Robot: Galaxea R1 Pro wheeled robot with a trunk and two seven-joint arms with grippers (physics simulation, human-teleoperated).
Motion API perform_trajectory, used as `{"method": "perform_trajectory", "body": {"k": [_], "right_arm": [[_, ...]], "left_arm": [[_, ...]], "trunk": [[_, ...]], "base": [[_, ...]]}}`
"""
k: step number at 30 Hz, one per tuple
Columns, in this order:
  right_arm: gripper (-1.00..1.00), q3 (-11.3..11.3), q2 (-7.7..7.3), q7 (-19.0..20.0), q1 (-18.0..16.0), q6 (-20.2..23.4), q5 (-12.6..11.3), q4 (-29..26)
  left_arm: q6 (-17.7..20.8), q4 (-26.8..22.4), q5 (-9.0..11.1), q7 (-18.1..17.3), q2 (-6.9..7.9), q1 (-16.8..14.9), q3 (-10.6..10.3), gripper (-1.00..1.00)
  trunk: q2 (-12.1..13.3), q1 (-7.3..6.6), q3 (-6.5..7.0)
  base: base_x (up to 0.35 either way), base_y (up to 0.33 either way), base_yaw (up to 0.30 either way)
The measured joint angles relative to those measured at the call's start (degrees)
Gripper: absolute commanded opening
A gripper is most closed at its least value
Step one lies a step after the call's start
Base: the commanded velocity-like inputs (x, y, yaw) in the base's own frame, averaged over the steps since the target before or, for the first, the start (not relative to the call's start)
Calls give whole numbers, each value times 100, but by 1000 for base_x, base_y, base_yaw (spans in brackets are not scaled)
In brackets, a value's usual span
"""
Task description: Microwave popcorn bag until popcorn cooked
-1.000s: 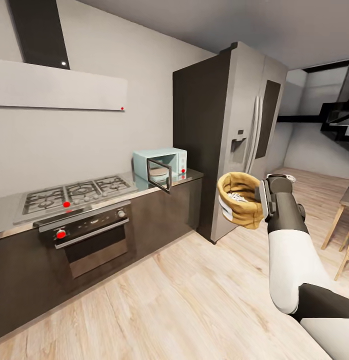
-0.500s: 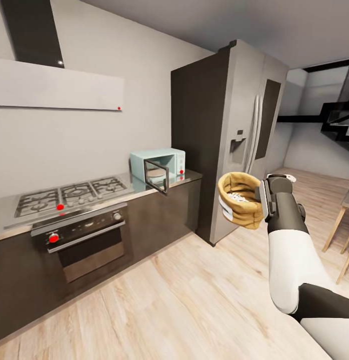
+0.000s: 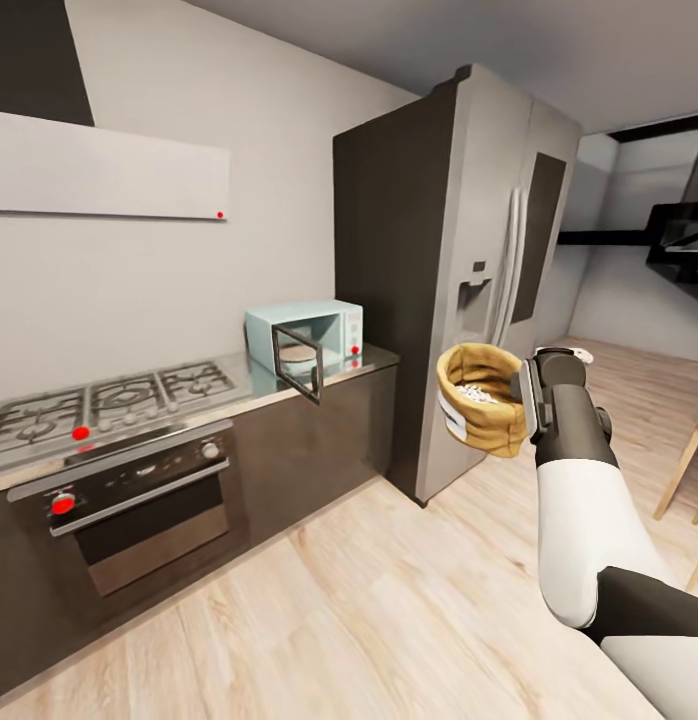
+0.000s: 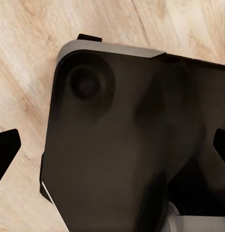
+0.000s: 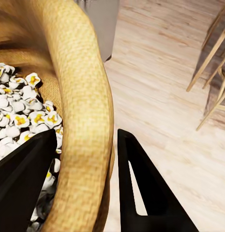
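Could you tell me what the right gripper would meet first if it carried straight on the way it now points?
Probably the floor: the right gripper, shut on the popcorn bag's rim, points that way, though depth is unclear.

From where we stand, the microwave (image 3: 307,343) sits on the countertop (image 3: 364,361) at eleven o'clock, door swung open, with the gas hob (image 3: 99,402) left of it above the oven (image 3: 139,503). The fridge (image 3: 469,270) stands at twelve, right of the microwave. At one o'clock our right gripper (image 3: 524,398) holds the popcorn bag (image 3: 479,398), popcorn (image 5: 18,108) inside.
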Motion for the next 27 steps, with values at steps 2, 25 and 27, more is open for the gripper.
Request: {"method": "perform_trajectory", "body": {"k": [2,25,27], "right_arm": [[-100,0,0,0,0,0,0,0],[-100,0,0,-7,0,0,9,-2],[-100,0,0,-8,0,0,10,-6]], "left_arm": [[0,0,5,2,0,0,1,100],[0,1,8,3,0,0,8,100],[0,1,8,3,-2,0,7,100]], "trunk": [[0,0,0],[0,0,0],[0,0,0]], "base": [[302,-104,0],[302,-103,0],[302,-103,11]]}}
